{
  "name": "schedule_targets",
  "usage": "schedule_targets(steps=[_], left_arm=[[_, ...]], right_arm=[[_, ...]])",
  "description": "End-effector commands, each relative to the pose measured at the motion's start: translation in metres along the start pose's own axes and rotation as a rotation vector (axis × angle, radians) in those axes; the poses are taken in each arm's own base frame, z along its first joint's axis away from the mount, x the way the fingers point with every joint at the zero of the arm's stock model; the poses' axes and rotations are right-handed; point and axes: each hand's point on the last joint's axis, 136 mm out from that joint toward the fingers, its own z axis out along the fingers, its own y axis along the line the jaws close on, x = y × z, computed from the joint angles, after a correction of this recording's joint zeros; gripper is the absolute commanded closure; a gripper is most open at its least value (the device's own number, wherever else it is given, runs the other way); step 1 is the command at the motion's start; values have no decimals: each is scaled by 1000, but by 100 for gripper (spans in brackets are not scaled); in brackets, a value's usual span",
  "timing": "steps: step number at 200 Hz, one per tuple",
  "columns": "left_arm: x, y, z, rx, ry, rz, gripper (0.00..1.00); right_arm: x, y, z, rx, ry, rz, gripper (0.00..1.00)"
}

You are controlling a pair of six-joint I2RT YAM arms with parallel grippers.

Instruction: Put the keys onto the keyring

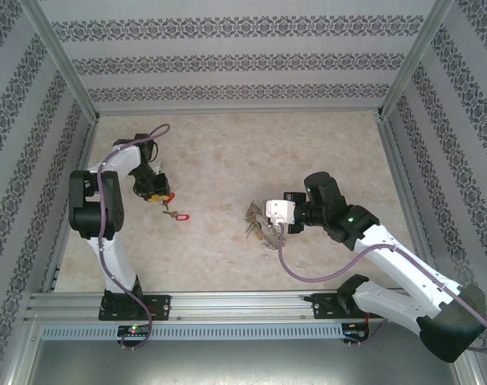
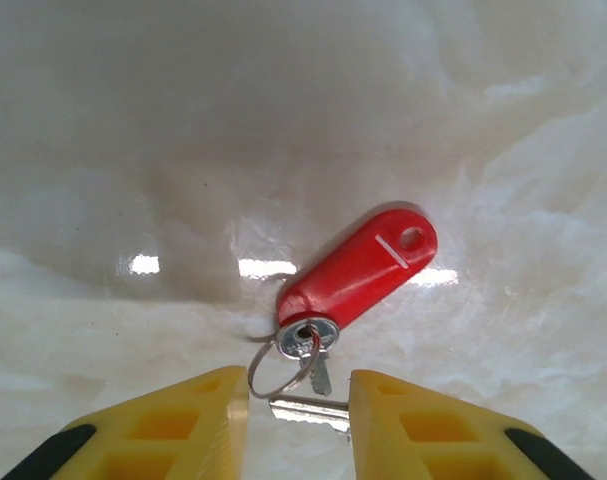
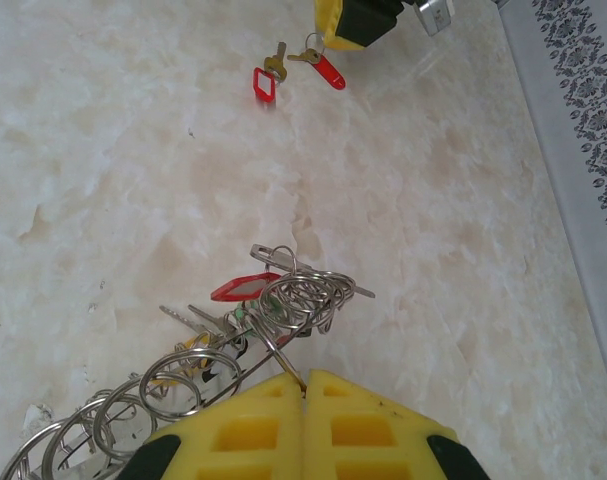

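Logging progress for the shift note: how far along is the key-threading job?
Done: several keys already hang on the keyring, one with a red tag. In hand: the right pincer is shut on the ring; the left pincer stands open around a red-tagged key on the table. Left: that key and a second loose key nearby.

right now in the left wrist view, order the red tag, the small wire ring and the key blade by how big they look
1. red tag, clearly the largest
2-3. small wire ring and key blade: about alike, and the blade may run under the left gripper's finger, so I leave them unranked
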Motion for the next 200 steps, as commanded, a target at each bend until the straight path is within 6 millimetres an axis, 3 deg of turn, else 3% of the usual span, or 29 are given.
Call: schedule_targets(steps=[1, 23, 70, 101, 157, 166, 200], left_arm=[[6, 4, 3, -44, 48, 51, 65], [1, 6, 4, -58, 58, 80, 63], [11, -17, 20, 6, 150, 176, 70], [15, -11, 26, -42, 194, 180, 72], [12, -10, 17, -61, 175, 170, 75], [13, -10, 15, -63, 176, 168, 79], [15, -11, 10, -60, 182, 169, 76]], right_arm=[[-10, -3, -5, 4, -48, 1, 100], [-10, -4, -5, 4, -49, 1, 100], [-10, -4, -5, 5, -47, -1, 100], [-10, -4, -6, 10, -46, -3, 100], [-9, -4, -7, 17, -44, -5, 100], [-8, -4, -6, 17, -43, -5, 100], [-9, -5, -7, 20, -43, -6, 100]])
